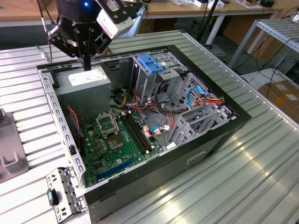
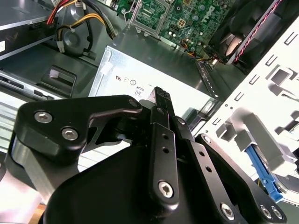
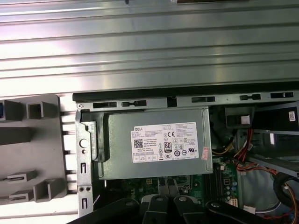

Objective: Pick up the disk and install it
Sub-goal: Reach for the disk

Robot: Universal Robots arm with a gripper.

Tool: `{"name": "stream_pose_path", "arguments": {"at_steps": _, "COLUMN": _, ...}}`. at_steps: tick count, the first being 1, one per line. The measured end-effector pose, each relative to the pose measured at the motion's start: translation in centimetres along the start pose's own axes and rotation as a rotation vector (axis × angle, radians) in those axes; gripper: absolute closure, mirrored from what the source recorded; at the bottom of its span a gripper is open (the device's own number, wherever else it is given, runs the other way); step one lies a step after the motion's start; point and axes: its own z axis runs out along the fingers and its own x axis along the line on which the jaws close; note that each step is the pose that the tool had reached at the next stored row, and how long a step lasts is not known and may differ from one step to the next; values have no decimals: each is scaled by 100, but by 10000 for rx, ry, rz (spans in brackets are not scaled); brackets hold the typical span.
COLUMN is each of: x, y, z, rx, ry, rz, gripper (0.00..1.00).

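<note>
We're hovering the end effector [image 1: 87,66], pinched narrow & holding nothing, over the PSU [image 1: 86,80] in the open PC case [image 1: 50,95], judging it's needing a wider opening for the disk.

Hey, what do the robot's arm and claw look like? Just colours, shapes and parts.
The claw is matte black. It has two slim fingers with ribbed tips, carried on broad angular links fastened with silver screws. In the exterior view, a pale grey boxy module with a dark face sits beside the black wrist, which carries a small blue light.
</note>
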Motion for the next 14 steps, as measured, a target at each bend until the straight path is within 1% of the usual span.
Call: {"name": "stream_pose_path", "arguments": {"at_steps": 14, "x": 35, "y": -3, "z": -1, "rx": 0, "ry": 0, "rz": 1, "gripper": 90}}
